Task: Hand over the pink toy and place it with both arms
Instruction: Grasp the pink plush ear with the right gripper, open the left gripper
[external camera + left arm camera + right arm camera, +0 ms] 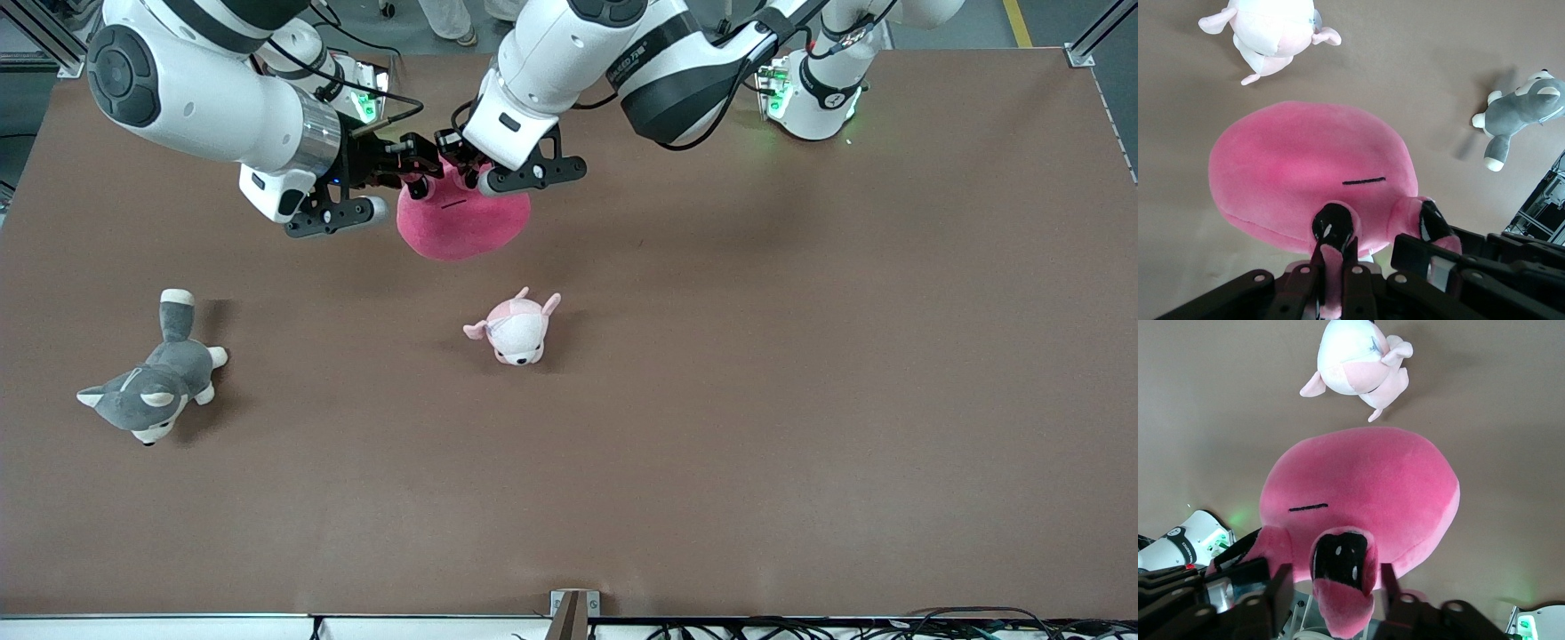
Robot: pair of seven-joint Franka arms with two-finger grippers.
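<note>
While left tool clamps pink toy [462, 222], right tool [418, 173] closes on it, over brown table [800, 400].

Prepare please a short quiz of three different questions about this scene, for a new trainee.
1. True or false: the pink toy rests on the table.
2. Which hands grip the pink toy? A) only the left hand B) only the right hand C) both
3. Fill in: of the two plush animals on the table, the one lying toward the right arm's end is the ____.

Key
1. False. The left hand holds it up in the air, above the table.
2. A. The left wrist view shows its own hand shut on the toy; the right hand is still closing.
3. Grey husky. The pale pink animal lies near the middle, nearer to the front camera than the spot under the pink toy.
</note>
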